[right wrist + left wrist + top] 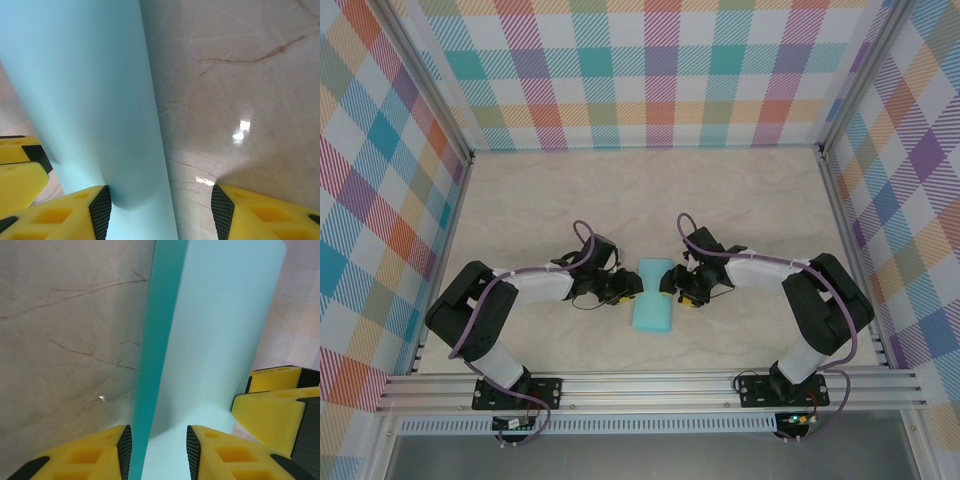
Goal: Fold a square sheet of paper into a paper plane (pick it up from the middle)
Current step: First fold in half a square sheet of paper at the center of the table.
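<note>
Centrally, 1 sheet (652,300), L claw (623,290), R claw (676,287)

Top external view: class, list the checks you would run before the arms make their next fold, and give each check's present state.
1. Sheet of paper lies between the two arms: ok.
2. Left gripper straddles the raised fold: ok.
3. Left jaws actually pinching the paper: cannot tell.
4. Right gripper holding the paper: not ok; its jaws stand wide, paper beside one pad, table showing in the gap.
5. Fold pressed into a sharp crease: not ok; it looks rounded.
</note>
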